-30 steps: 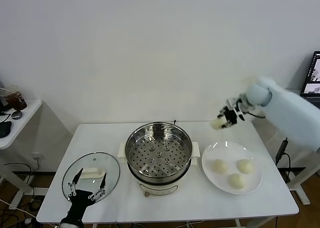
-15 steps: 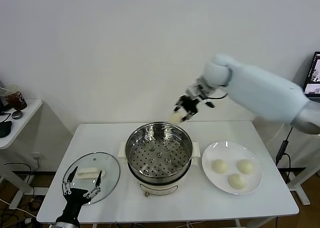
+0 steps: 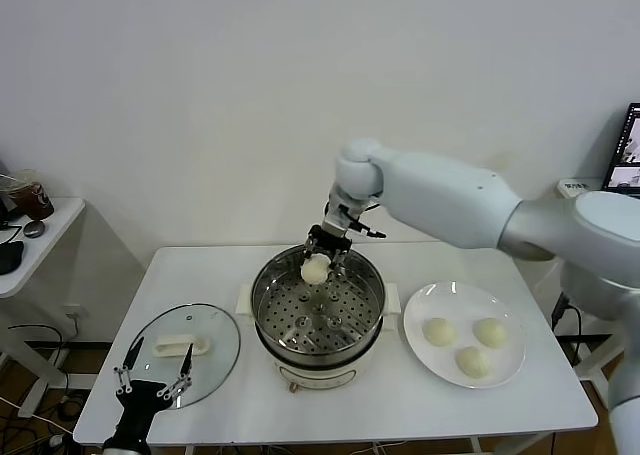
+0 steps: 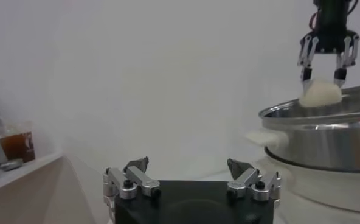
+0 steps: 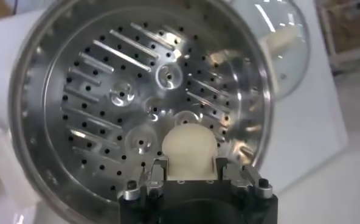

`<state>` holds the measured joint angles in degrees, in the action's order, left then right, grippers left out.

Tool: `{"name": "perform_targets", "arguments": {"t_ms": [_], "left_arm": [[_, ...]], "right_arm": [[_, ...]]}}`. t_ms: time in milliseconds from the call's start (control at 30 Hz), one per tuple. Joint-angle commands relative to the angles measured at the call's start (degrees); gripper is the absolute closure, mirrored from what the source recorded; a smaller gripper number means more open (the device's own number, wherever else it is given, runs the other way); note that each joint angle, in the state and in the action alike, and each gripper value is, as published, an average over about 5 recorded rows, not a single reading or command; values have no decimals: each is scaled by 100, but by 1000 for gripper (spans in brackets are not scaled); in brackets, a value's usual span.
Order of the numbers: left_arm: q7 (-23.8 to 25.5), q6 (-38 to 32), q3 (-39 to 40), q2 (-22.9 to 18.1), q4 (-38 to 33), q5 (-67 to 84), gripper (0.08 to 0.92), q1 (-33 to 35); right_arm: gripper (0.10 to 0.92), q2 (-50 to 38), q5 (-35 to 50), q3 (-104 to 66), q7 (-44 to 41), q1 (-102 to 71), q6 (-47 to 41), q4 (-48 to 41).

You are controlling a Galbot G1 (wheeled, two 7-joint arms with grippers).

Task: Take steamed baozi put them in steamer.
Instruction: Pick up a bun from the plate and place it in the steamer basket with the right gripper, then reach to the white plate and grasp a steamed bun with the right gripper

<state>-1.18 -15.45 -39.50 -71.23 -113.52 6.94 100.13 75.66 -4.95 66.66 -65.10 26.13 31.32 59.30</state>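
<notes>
My right gripper (image 3: 318, 256) is shut on a cream-white baozi (image 3: 315, 269) and holds it above the far part of the steamer (image 3: 268, 320), a shiny steel pot with a perforated tray on a white base. In the right wrist view the baozi (image 5: 189, 150) sits between the fingers over the tray (image 5: 119, 91). The left wrist view shows the same bun (image 4: 320, 94) held just above the pot rim (image 4: 314, 112). Three more baozi (image 3: 439, 331) lie on the white plate (image 3: 420, 300) to the right. My left gripper (image 3: 153, 378) is open and empty, low at the front left.
A round glass lid (image 3: 225, 350) with a white handle (image 3: 181, 347) lies on the table left of the steamer, just beyond my left gripper. A side table with a cup of brown drink (image 3: 27, 195) stands at the far left. A laptop (image 3: 624, 155) is at the right edge.
My right arm has swung left from above the plate to over the steamer, carrying the baozi and lowering it toward the tray. My left gripper has shifted slightly left at the front edge.
</notes>
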Motion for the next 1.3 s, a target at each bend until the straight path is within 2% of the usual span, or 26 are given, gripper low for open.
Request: {"name": "perform_targets", "arguments": {"t_ms": [33,267,500,567,733,800,1033,1300], "left_arm": [[0,0,-12,-4,0,-6,177,8],[-8,-2,-13,5,35,-1,177,-23],[-18,-9,-15,-10,64,12,177,-46],[-20,-10,-18,-14,71,17,177,-56],[-22,-6,-37,-23,37,35,177,-69],[-21,-5,-49,-16,22,53,177,-72],[-14,9,-81,51,-10,135,177,-119],[-1,17,-50,139,-8,140,177,-199]], "right_arm": [[526,349,-737,13,77,-179,654,-397],[454,326,-915,-80,131,-329,771,-458],[266,359,-897,-174,300,-412,866,-562],[225,331,-812,-191,319,-373,863,-536],[203,-37,-114,-145,220,84,552,-35],[203,-395,321,-90,96,402,42,405],[203,-2300,1885,432,-317,1306,-2915,2037],[203,-4250,1939,618,-80,1114,-4741,3004]]}}
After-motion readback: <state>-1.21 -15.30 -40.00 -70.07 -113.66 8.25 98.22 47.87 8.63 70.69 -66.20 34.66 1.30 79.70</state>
